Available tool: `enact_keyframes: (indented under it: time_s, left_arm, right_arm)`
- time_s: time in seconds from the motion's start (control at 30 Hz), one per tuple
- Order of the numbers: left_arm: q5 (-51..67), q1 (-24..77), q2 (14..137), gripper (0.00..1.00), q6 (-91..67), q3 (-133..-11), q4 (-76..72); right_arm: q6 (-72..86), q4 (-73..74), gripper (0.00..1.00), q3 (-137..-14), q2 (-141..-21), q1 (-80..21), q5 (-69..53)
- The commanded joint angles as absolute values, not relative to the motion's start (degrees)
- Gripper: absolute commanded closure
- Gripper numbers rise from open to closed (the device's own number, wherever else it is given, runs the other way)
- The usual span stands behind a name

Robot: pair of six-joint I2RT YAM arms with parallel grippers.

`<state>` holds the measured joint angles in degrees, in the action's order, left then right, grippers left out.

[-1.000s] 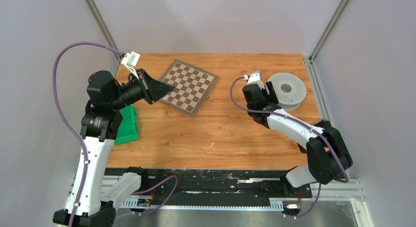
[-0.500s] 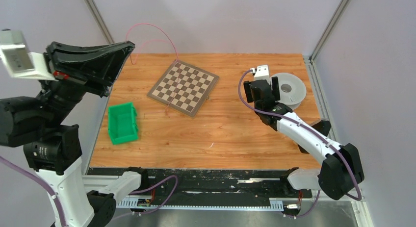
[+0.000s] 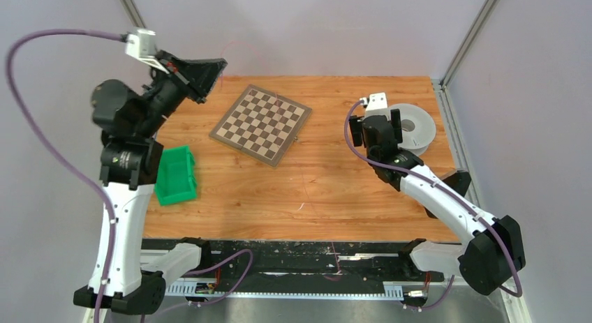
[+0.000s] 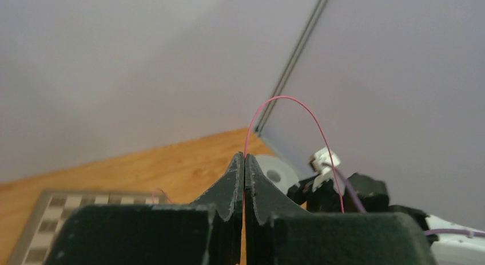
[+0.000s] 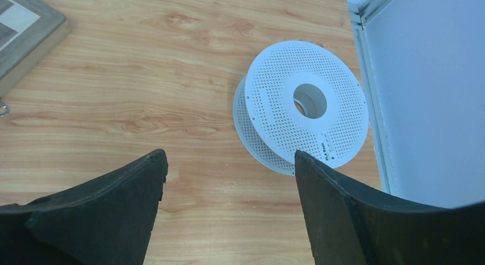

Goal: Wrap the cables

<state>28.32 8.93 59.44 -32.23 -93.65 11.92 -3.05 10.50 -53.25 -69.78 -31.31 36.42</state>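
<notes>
Left gripper was up high over the far-left corner of the wooden table, tips aimed toward the back wall. In the left wrist view its jaws were clenched flat together on a thin pink cable. The cable came out at the tips, arced upward against the wall, and dropped toward the right arm side. From the top camera the cable was faint, but could be followed arcing up and then down across the chessboard. Right gripper hovered above the table just beside the white perforated spool, fingers spread wide apart and grasping nothing. In the right wrist view the spool lay flat on the wood near the right wall, past the gap between the fingers. Chessboard sat at an angle mid-table toward the back. Green bin sat at the left edge, partly under the left arm.
</notes>
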Motion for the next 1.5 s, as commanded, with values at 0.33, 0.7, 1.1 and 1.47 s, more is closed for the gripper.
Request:
enact_keyframes:
  time_s: [0.33, 0.7, 1.1, 1.47]
  left_arm:
    - [13.8, 9.1, 52.7, 1.0, -20.5, -64.5, 20.0]
    - [21.3, 9.1, 50.6, 0.94, -16.8, -54.2, 26.9]
    - [17.4, 9.1, 39.4, 1.0, -19.7, -46.3, 22.9]
    - [17.4, 9.1, 38.0, 0.99, -20.4, -45.8, 23.2]
  right_arm:
    - [-7.2, 9.9, 0.19, -54.3, -77.7, -31.2, 42.4]
    - [-18.4, 9.1, 0.38, -61.4, -99.0, -30.9, 60.6]
    - [-22.1, 8.1, 0.45, -68.8, -111.5, -27.6, 65.6]
    - [-27.3, 4.2, 0.52, -73.2, -117.3, -23.1, 64.3]
